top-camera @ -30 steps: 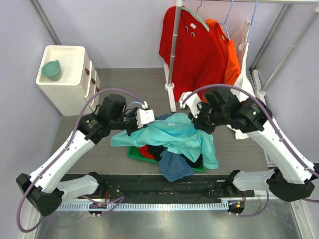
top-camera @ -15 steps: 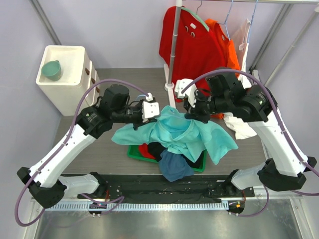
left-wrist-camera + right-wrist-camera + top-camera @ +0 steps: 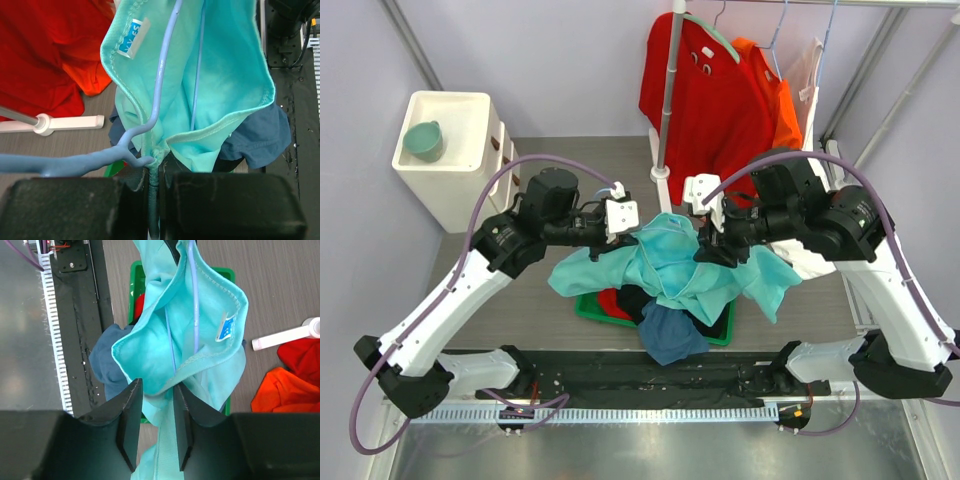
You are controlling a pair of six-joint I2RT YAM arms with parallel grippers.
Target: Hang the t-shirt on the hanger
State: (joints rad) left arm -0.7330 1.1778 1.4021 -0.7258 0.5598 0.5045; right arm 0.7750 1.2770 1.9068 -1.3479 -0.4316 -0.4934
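Note:
The light turquoise t-shirt [image 3: 670, 265] hangs between both arms above the green bin. My left gripper [image 3: 638, 228] is shut on its bunched neck edge [image 3: 152, 155], right where the pale-blue hanger [image 3: 162, 75] forks. The hanger's wires run down inside the neck opening, and its hook stem [image 3: 55, 165] sticks out to the left. The white neck label [image 3: 131, 37] shows. My right gripper [image 3: 705, 245] is at the shirt's other side. In the right wrist view that gripper [image 3: 156, 395] stands open, with loose turquoise cloth [image 3: 165, 455] hanging in the gap. The hanger [image 3: 194, 305] shows there too.
A green bin [image 3: 588, 308] under the shirt holds a slate-blue garment [image 3: 670, 335] and red cloth. Behind stand a rack pole [image 3: 667, 110], a red shirt [image 3: 705, 100] and an orange one [image 3: 782, 110]. A white cabinet [image 3: 450, 150] with a green cup [image 3: 423, 138] stands far left.
Both arms lifted the shirt off the pile. The right gripper's jaws have parted and it moved left toward the middle. The shirt's right side now hangs higher.

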